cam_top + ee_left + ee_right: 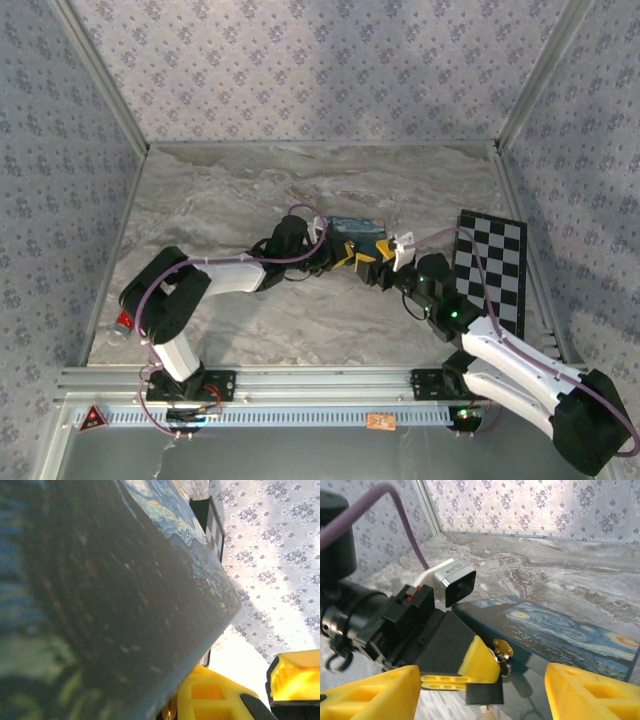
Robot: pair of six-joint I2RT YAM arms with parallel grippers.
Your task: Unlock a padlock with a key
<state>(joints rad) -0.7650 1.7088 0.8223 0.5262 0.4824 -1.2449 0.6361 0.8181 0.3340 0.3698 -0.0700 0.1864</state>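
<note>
Right wrist: right claw point(482, 692) gapes empty; left claw point(479, 672) clamped shut at the padlock point(502, 652), its hold hidden. Pushing nearer, I'd bump it and jolt the box point(560, 635).

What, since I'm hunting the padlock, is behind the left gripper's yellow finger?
A brass tab on the blue box, with silvery metal, likely the padlock, below. The left gripper covers the rest.
</note>
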